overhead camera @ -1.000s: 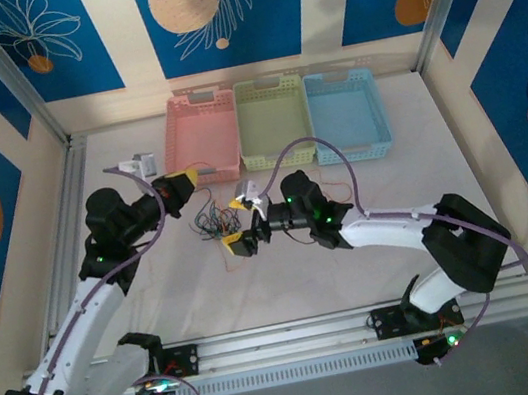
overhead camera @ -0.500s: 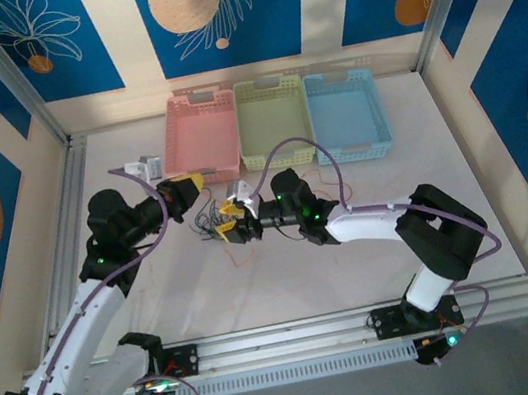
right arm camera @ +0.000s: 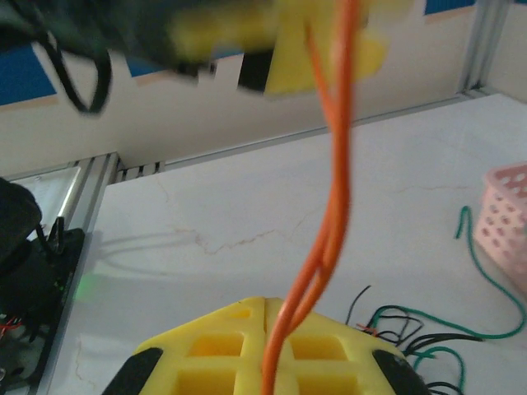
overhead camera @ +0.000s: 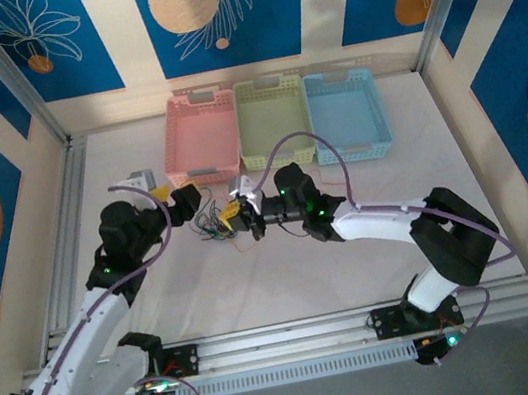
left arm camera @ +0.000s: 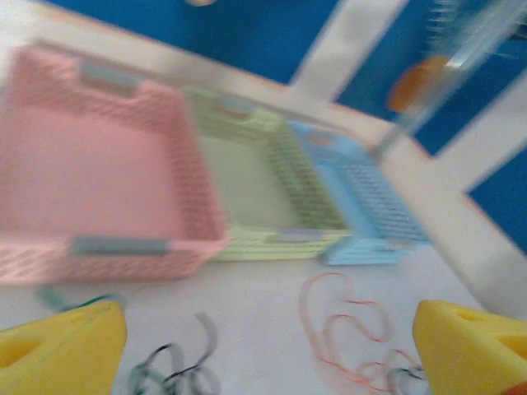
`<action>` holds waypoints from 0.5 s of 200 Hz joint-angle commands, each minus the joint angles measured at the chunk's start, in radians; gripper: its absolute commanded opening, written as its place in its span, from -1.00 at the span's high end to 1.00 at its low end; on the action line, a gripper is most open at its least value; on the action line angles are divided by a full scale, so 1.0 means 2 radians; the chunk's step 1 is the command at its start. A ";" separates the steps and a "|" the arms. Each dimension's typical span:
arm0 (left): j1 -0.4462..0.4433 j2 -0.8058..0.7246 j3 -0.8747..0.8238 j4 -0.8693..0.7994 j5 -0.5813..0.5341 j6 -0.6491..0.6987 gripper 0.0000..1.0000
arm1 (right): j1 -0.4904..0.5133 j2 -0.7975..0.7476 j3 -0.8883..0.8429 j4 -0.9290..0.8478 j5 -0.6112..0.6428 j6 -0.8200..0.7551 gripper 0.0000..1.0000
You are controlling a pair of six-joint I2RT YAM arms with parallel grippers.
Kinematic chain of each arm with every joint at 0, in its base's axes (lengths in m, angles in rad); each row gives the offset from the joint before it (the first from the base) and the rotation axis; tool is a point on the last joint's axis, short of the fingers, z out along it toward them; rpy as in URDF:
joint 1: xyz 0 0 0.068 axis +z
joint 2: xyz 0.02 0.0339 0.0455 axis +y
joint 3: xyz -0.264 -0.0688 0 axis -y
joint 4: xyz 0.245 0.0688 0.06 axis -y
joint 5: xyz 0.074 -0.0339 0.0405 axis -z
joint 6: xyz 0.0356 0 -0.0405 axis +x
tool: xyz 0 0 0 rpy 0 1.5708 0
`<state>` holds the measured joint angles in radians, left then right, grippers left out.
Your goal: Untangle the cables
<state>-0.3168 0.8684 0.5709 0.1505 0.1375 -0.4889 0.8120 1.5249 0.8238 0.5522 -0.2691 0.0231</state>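
Reaching left, right arm (overhead camera: 382,221) clamps orange cable (right arm camera: 333,210) between jaws.

Robot lab cell: aluminium rails (overhead camera: 297,332), blue patterned wall panels (overhead camera: 267,35).

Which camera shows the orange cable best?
The right wrist view: the orange cable runs large and sharp up the frame, doubled, from the yellow fingers. The left wrist view has blurred orange loops on the table, perhaps the same cable. The top view gives a tiny tangle.

bright, even light; left wrist view motion-blurred, right wrist's orange cable (right arm camera: 339,193) in focus.
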 commanded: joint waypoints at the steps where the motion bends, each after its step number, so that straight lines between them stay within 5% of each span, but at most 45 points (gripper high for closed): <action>1: -0.002 -0.010 -0.038 -0.014 -0.141 0.024 -0.83 | -0.014 -0.050 -0.004 -0.028 0.045 0.014 1.00; 50: -0.002 0.017 -0.109 0.035 -0.209 0.037 -0.72 | -0.050 -0.182 0.016 -0.096 0.117 0.022 1.00; 100: 0.000 0.003 -0.116 0.036 -0.210 0.036 -0.74 | -0.098 -0.287 0.070 -0.141 0.157 0.056 1.00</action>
<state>-0.4004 0.8604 0.4156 0.4049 0.0593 -0.4416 0.7265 1.1324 0.8330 0.1814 -0.0967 0.0761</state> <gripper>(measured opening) 0.861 0.070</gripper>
